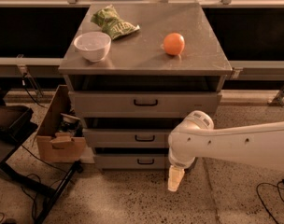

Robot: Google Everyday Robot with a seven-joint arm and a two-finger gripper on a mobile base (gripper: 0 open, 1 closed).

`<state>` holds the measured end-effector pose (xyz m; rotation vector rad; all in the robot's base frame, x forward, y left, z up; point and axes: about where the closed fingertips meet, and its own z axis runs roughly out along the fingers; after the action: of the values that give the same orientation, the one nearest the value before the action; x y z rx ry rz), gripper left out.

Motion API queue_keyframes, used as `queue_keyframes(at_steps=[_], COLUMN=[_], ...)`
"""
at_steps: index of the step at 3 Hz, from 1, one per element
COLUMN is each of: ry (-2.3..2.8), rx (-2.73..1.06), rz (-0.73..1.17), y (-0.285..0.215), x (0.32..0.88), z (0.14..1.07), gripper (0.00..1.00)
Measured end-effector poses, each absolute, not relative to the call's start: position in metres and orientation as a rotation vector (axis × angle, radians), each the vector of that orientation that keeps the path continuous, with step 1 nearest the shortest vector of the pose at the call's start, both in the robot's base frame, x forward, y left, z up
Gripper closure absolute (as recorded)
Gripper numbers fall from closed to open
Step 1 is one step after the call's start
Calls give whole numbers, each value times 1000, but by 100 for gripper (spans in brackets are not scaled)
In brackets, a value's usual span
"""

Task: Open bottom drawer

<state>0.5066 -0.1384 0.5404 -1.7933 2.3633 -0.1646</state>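
On the table (146,55), a bowl (92,45) sits front left, a bag (115,24) behind it, an orange (173,44) to the right. The gripper (175,178) hangs just before the right end of the bottom drawer (128,161), lowest in the table's front. A cardboard box (58,141) stands on the floor at left.

Apparently head-high, facing cabinet (142,55); fingers (174,178) lower right.

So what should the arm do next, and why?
Probably move the gripper left and slightly up to the black handle of the bottom drawer: the drawer looks shut, and the gripper hangs right of the handle, not touching it.
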Motion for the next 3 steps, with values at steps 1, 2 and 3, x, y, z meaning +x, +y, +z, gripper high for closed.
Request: queue_keyframes(at_steps=[1,2,3], ry=[2293,2244,2244], rx=[-1850,-1896,-1896], rz=[-197,-228,-228], y=[-137,-139,-139], x=[524,529,529], z=[485,475,475], gripper=[0,0,0])
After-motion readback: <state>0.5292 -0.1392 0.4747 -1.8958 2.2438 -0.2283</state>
